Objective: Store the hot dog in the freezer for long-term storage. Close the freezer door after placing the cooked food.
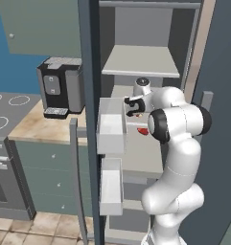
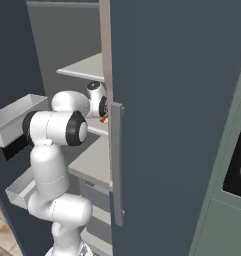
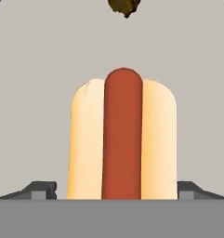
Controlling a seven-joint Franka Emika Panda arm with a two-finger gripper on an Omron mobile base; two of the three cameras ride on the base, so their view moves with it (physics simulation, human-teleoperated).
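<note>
Hand view: hot dog [image 3: 121, 139] seen close up, red sausage running lengthwise in a tan bun, lying over a pale grey shelf [image 3: 34, 69].
Claw: claw [image 3: 117, 191] with its two dark finger tips [image 3: 39, 189] set wide, one each side of the bun, just beside its flanks; whether the pads touch the bun, cannot tell; not pressed together.
Dark speck: small dark brown blob [image 3: 126, 6] at the top edge of the hand view, beyond the hot dog; too small to identify.
Left base view, far left: stove top [image 1: 6, 112] and oven front below it.
Surface: tan surface [image 1: 40, 127] carrying a black coffee machine [image 1: 61, 86], grey-green cabinets under it.
Freezer door: freezer door [image 1: 90, 95] swung open, seen edge-on, white inner bins [image 1: 110, 125] facing the interior, grey bar handle [image 1: 76, 177] on its outside.
Freezer: freezer [image 1: 141, 60] interior open, pale grey shelves stacked.
Arm: white arm [image 1: 177, 158] reaching in at middle-shelf level, wrist inside the compartment.
Hot dog location: a red bit [image 1: 142, 131] shows just under the wrist, on the middle shelf inside the freezer.
Right base view: same red-orange bit [image 2: 104, 119] at the edge of the closed right door [image 2: 177, 115], beside the wrist.
</note>
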